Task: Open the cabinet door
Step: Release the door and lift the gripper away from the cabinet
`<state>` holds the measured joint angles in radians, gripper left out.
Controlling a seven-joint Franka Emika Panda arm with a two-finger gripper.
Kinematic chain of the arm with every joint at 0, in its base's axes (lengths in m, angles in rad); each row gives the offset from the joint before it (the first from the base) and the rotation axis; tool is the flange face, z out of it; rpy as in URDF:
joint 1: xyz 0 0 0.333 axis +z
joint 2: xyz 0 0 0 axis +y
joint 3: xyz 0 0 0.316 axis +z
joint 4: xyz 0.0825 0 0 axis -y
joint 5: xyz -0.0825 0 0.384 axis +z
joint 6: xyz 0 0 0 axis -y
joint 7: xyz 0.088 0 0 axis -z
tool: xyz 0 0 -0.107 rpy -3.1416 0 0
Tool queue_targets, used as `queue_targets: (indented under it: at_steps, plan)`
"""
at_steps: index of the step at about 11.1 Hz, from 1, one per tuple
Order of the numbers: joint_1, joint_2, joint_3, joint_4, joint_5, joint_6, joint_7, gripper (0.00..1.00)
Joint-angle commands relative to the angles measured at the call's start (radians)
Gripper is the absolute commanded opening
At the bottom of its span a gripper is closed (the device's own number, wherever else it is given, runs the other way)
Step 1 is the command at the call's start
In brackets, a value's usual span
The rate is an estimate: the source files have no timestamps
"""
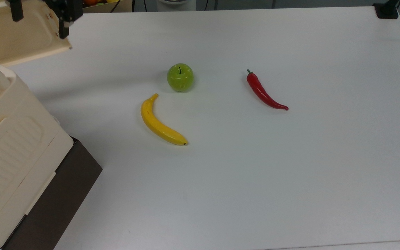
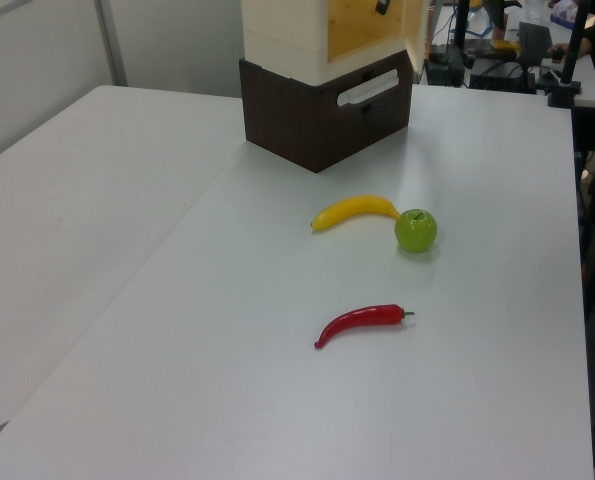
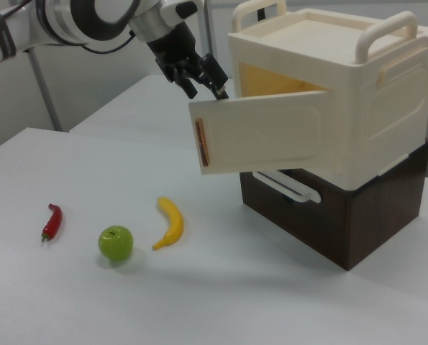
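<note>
The cream cabinet (image 1: 9, 146) stands on a dark brown slab (image 1: 61, 187) at the top view's left. Its cabinet door (image 1: 16, 38) is swung wide open and shows its tan inner face with a raised rim. In the right view the cabinet door (image 3: 260, 136) shows its cream outer face and stands out from the cabinet (image 3: 343, 93). My gripper (image 1: 39, 22) is open, with both fingers over the door's inner face near its free edge. In the right view my gripper (image 3: 203, 86) sits just behind the door's top corner. In the left view the cabinet door (image 2: 414, 30) is seen edge-on.
A yellow banana (image 1: 160, 121), a green apple (image 1: 180, 77) and a red chilli (image 1: 264, 92) lie on the white table (image 1: 290, 173) to the right of the cabinet in the top view. A black mount (image 1: 387, 10) sits at the far right corner.
</note>
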<state>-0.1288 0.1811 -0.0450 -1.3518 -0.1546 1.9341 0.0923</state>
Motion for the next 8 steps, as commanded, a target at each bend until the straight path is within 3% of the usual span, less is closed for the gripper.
queue_targets:
  at_steps: [1, 4, 8]
  plan:
    - [-0.005, -0.031, -0.006, -0.009, 0.046, -0.081, -0.062, 1.00]
    - [0.021, -0.031, 0.017, -0.020, 0.058, -0.154, -0.059, 1.00]
    - [0.067, -0.040, 0.099, -0.096, 0.096, -0.253, -0.055, 1.00]
